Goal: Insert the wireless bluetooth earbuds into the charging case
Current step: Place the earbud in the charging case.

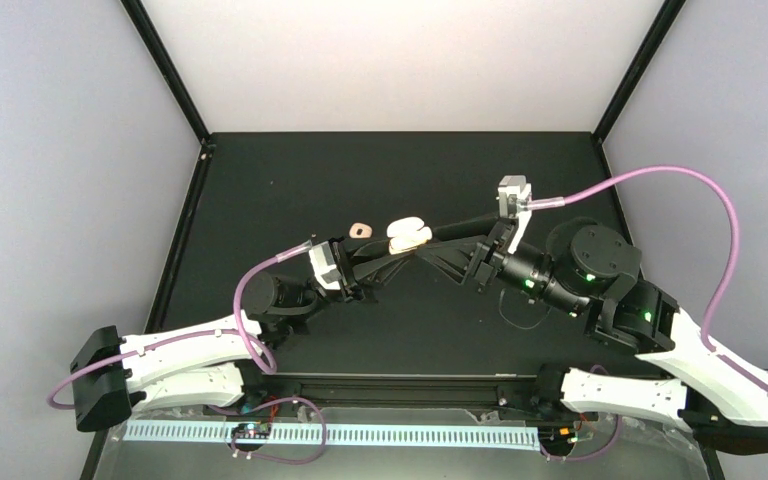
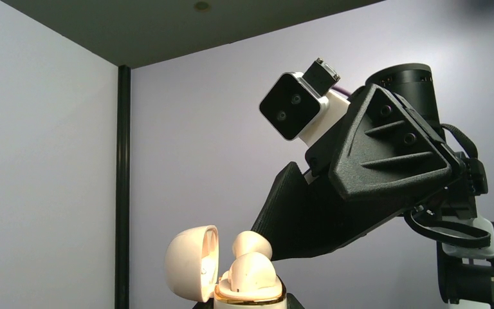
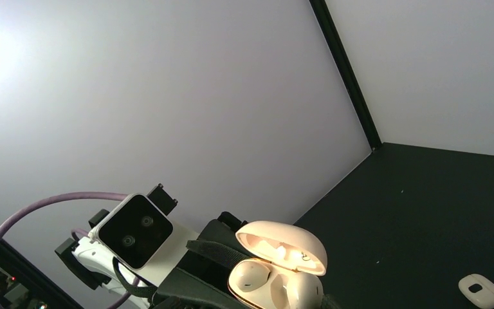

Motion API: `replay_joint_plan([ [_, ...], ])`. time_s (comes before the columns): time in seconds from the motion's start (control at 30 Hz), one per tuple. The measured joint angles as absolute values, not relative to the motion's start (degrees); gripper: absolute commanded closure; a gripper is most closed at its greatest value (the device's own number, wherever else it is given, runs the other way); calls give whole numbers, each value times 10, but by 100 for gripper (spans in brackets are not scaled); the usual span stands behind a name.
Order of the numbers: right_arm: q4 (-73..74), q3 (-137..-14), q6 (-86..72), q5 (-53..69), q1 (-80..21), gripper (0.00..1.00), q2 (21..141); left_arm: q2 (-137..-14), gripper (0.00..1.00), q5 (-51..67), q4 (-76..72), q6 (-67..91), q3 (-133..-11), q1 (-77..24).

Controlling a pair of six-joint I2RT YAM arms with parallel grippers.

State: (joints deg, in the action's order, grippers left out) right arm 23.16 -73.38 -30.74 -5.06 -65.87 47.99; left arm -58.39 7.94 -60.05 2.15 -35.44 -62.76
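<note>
From overhead, even, bright light is thrown down. The white wall (image 1: 400,60) beyond the left claw (image 1: 405,248) and right claw (image 1: 426,241) is nearly washed out. The matt black worktop (image 1: 260,200) is rendered so dark that both claws are barely separated from it. Only faint, soft shadows are cast.

In the left wrist view the black arm (image 2: 373,161) above the left claw is underexposed against the pale wall. The charging case (image 2: 231,273) at that claw is sharply focused and warmly lit.

In the right wrist view a blown-out patch of glare is seen on the wall high above the left claw, fading to grey.
</note>
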Motion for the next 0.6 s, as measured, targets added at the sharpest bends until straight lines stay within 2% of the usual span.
replay_joint_plan([
  [0.6,221,-734,-308,-11,-659,44,480,-584,98,79,-610,21,-354,-628],
])
